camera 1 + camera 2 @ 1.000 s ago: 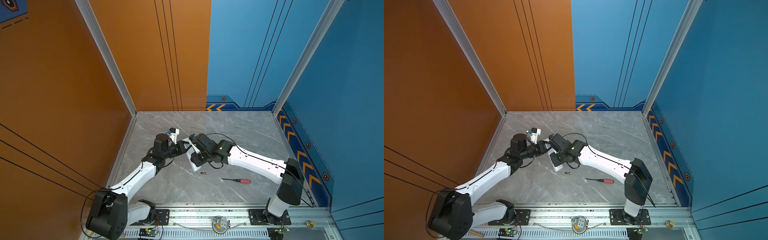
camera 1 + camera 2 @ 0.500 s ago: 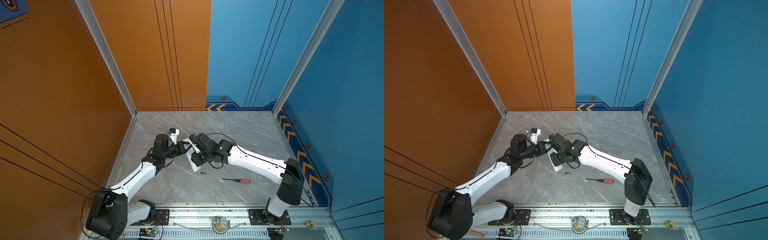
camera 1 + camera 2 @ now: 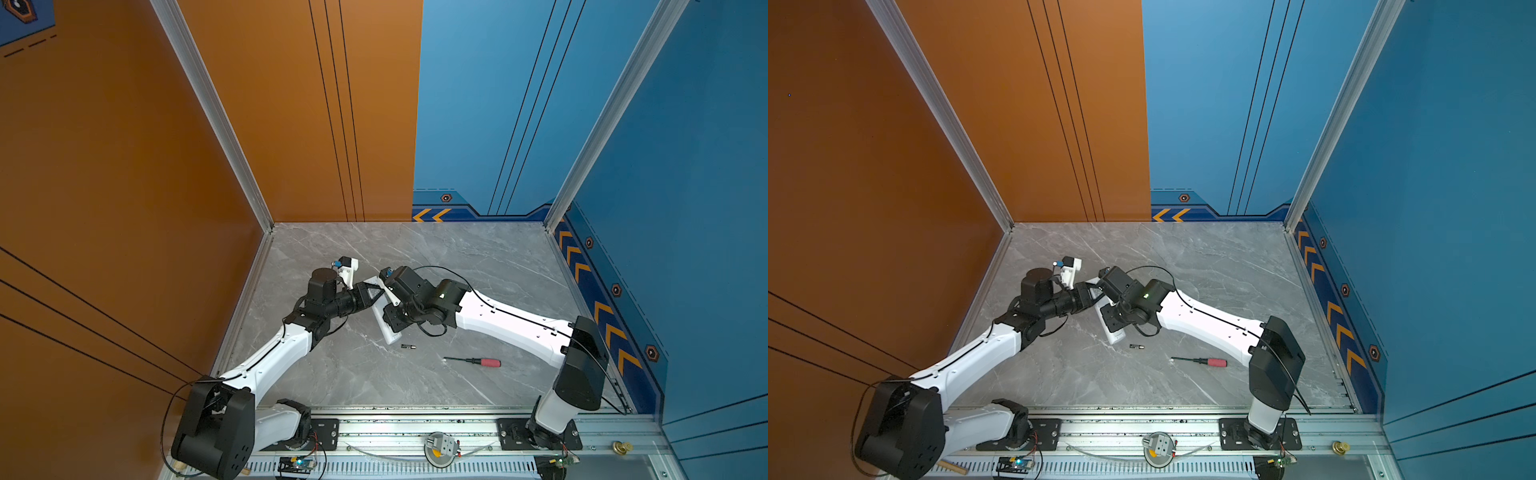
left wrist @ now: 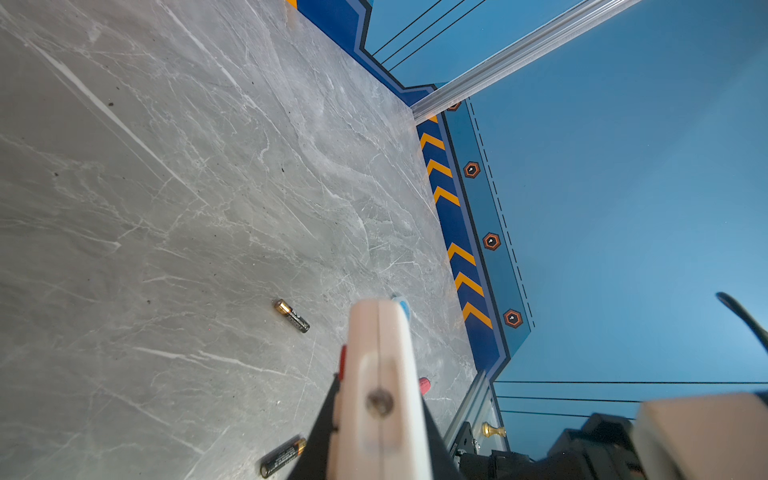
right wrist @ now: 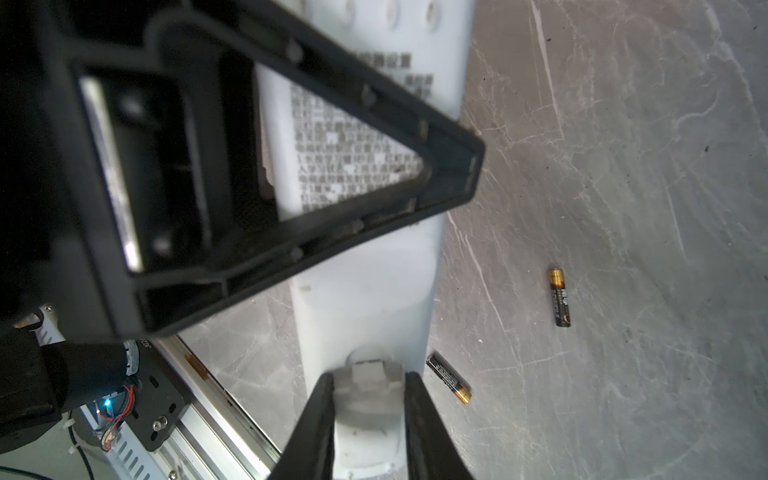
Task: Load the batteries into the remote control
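Across the grey marble-patterned bench [image 3: 457, 270] almost nothing has shifted in the last second, and both arms keep their poses. The left end effector [image 3: 371, 294] stays clamped on one end of the long slim white plastic remote control [image 3: 387, 333], holding it aslant. The one change is at the remote's opposite end. There the right end effector [image 5: 368, 395] has narrowed until its fingers sit against both side edges by the cover latch. The cover, seemingly still on, looks due to come off next. A red-handled screwdriver [image 3: 473, 361] lies well apart from the remote. The two small black-and-gold cylindrical batteries [image 5: 561, 297] lie unloaded on the bench, the nearer battery [image 5: 449, 376] just beside the remote.
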Robot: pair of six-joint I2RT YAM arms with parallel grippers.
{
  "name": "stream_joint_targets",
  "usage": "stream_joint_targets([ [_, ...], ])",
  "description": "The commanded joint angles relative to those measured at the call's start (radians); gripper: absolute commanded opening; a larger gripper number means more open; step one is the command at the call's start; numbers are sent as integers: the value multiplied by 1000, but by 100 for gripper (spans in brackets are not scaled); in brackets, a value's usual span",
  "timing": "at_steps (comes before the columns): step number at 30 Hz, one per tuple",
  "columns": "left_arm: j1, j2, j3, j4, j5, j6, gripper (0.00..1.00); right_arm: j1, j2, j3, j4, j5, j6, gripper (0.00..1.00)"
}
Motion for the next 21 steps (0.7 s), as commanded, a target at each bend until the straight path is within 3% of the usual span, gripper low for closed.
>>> stream_joint_targets([
  [1, -1, -24, -11, 11, 22, 8, 0, -4, -1, 19, 4, -3, 8, 25],
  [21, -3, -3, -8, 11, 21, 22, 0, -7, -29, 0, 45, -7, 11, 20],
])
